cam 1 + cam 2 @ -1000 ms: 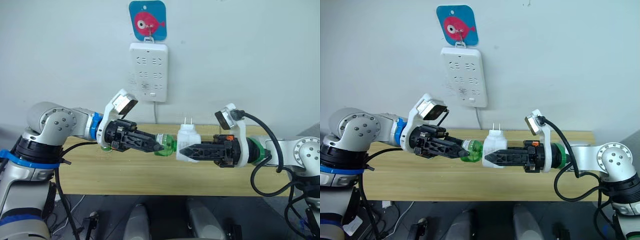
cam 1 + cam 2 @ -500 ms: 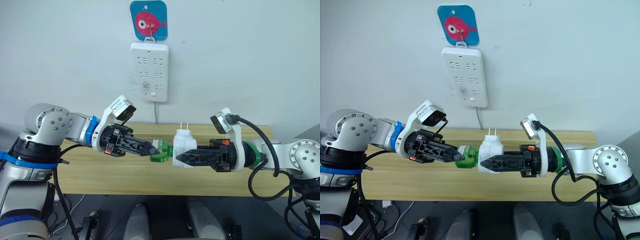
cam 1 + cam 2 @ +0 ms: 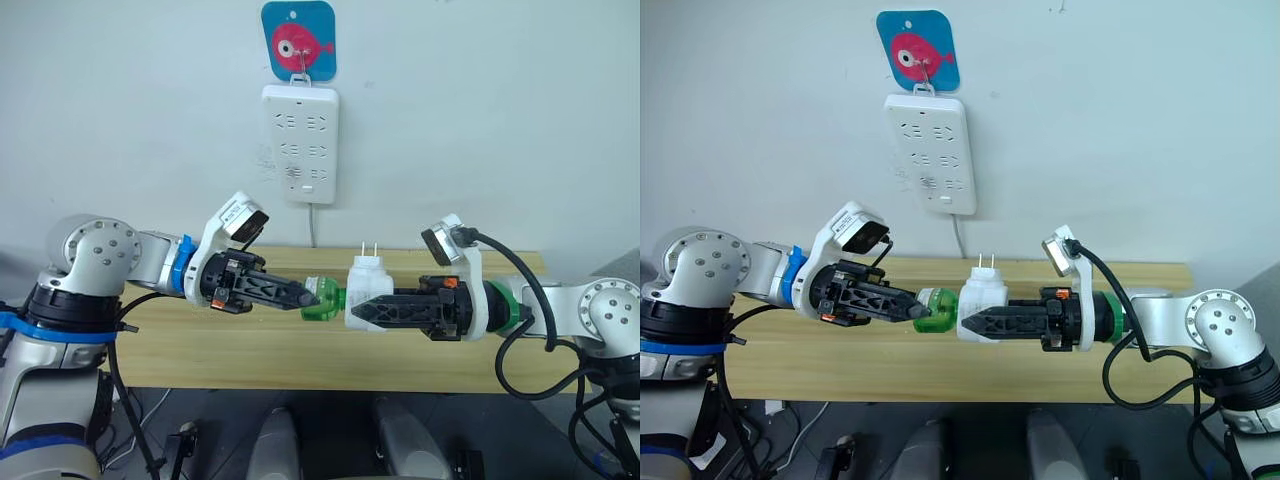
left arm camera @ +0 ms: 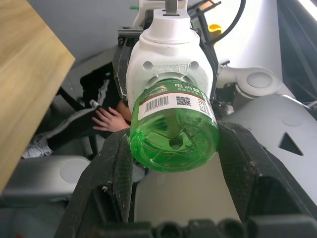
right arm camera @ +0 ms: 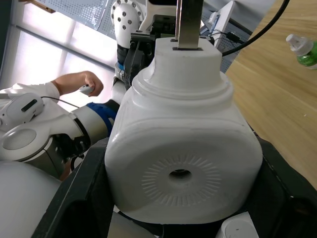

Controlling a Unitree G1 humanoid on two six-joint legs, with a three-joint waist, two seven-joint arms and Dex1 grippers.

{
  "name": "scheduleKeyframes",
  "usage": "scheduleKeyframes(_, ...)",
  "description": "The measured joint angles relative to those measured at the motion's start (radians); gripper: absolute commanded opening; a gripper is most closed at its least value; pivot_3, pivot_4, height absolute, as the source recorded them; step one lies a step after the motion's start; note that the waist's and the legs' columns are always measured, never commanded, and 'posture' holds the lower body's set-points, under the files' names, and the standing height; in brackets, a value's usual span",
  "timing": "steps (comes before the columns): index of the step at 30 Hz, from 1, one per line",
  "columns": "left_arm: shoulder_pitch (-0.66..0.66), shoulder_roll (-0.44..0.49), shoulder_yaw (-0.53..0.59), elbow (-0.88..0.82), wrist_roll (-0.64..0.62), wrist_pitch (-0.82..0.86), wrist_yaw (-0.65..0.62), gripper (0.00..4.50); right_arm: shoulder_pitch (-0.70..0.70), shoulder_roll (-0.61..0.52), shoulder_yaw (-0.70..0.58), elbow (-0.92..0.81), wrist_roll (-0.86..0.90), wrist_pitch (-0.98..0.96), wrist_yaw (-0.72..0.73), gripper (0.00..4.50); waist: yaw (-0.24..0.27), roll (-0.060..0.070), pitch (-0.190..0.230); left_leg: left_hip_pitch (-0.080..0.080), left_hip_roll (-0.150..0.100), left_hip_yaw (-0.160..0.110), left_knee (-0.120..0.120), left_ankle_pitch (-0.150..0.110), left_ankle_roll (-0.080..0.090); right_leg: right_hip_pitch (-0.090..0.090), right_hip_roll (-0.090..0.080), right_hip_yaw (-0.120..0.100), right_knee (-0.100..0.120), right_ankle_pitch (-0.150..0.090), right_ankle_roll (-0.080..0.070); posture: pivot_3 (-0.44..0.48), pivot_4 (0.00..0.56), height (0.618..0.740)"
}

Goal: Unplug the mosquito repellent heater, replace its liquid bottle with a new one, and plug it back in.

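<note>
The mosquito repellent heater is a white rounded unit with two metal prongs pointing up, held in the air above the wooden table. My right gripper is shut on its sides. A green liquid bottle lies level with its neck end against the heater's underside. My left gripper is shut on this bottle, with a black finger on either side of it. In the right wrist view the heater's face shows a dark round vent hole.
A white multi-socket power strip hangs on the wall under a blue fish hook, its cord dropping behind the table. A second green bottle with a white cap stands on the table. A person's hand holds a controller beyond the arms.
Over the last second both grippers, with bottle and heater, shifted a little to the left and lower. Since half a second ago they have barely moved.
</note>
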Motion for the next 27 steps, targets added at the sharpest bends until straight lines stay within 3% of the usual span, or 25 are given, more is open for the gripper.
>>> scheduleKeyframes(17,0.025,-0.040,0.013,-0.005,0.036,-0.085,0.023,2.27,-0.024,-0.002,-0.004,0.049,0.000,0.024,-0.005,3.03,0.003,0.000,0.000,0.000,0.000,0.000,0.000,0.000,0.000,0.000,0.000,0.000,0.000,0.000,0.000,-0.125,0.230,0.725)
scheduleKeyframes(18,0.025,-0.045,0.016,-0.003,0.039,-0.089,0.027,2.98,-0.024,-0.002,-0.007,0.050,0.000,0.024,-0.005,3.03,0.003,0.000,0.000,0.000,0.000,0.000,0.000,0.000,0.000,0.000,0.000,0.000,0.000,0.000,0.000,-0.125,0.230,0.725)
scheduleKeyframes(23,0.033,-0.034,0.084,0.031,0.095,-0.129,0.045,4.47,0.000,-0.033,-0.024,0.077,-0.023,0.034,-0.023,3.03,0.004,-0.001,0.001,0.000,0.000,0.001,0.000,0.000,0.000,-0.001,0.000,0.001,0.000,0.000,0.000,-0.128,0.232,0.725)
scheduleKeyframes(27,0.052,-0.035,0.084,0.018,0.119,-0.144,0.032,4.50,0.000,-0.030,-0.024,0.077,-0.024,0.034,-0.023,3.03,0.004,-0.001,0.001,0.000,0.000,0.001,0.000,0.000,0.000,-0.001,0.000,0.001,0.000,0.000,0.000,-0.133,0.230,0.725)
